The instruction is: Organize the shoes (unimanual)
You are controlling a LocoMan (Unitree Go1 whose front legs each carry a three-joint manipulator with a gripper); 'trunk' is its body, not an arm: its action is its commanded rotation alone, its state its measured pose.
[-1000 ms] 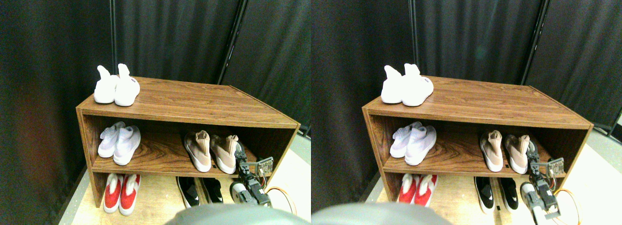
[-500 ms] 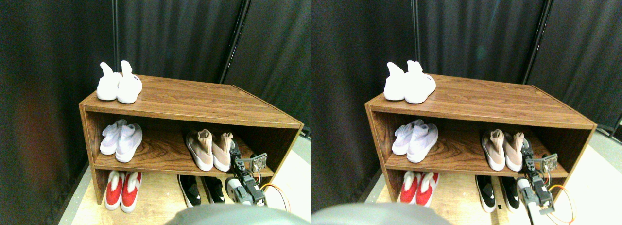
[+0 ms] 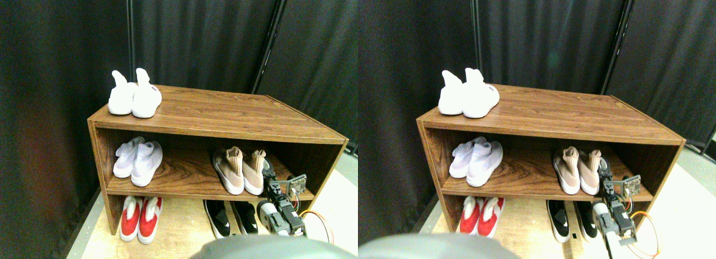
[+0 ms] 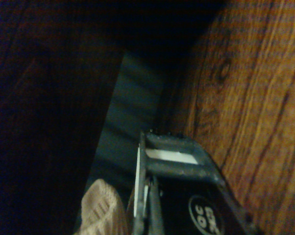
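Since a second ago the right tan shoe (image 3: 254,170) has slid leftward along the middle shelf (image 3: 184,178) until it lies against its partner, the left tan shoe (image 3: 229,169), and the right gripper (image 3: 267,169) has followed it, its tip now just beside that shoe's outer side.

From the stereo pair, the tan pair stands together on the right part of the middle shelf, toes toward the robot. A pale lilac pair (image 3: 138,160) sits on the same shelf well to the left, a white pair (image 3: 134,97) on the rack top (image 3: 224,113), and a red pair (image 3: 140,217) and a black pair (image 3: 229,217) on the floor under the rack. Whether the jaws are parted or closed cannot be told here.

From the wrist camera, the dark jaw frame (image 4: 177,161) looks into the shadowed back of the shelf, with wood grain alongside and a ribbed tan collar (image 4: 101,210) just beside the jaw. Contact cannot be confirmed, and the gap between the jaws is hidden.

Risks, as I judge them: a further sideways push could tip the soft high collar over or shove both shoes askew. Drawing back carelessly could snag the knit on the jaw frame and drag the shoe off the shelf's front edge.
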